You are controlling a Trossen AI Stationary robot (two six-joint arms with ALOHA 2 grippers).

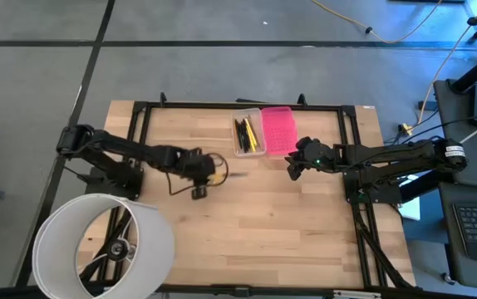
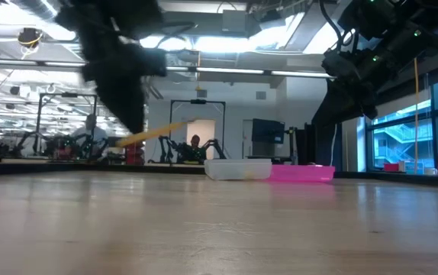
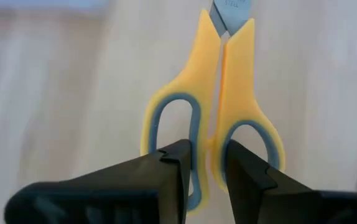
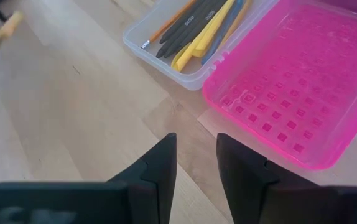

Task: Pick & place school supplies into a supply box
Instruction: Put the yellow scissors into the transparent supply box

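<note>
Left wrist view: the left gripper (image 3: 204,163) pinches the scissors (image 3: 213,106) where the two handles meet, just above the desk's middle, left of the box (image 1: 248,133).

You see two dark, jointed arms, a thin black cable looping beside the left gripper (image 1: 209,172), a green light glowing near the right gripper (image 1: 292,169), whose fingers are black, angular wedges.
</note>
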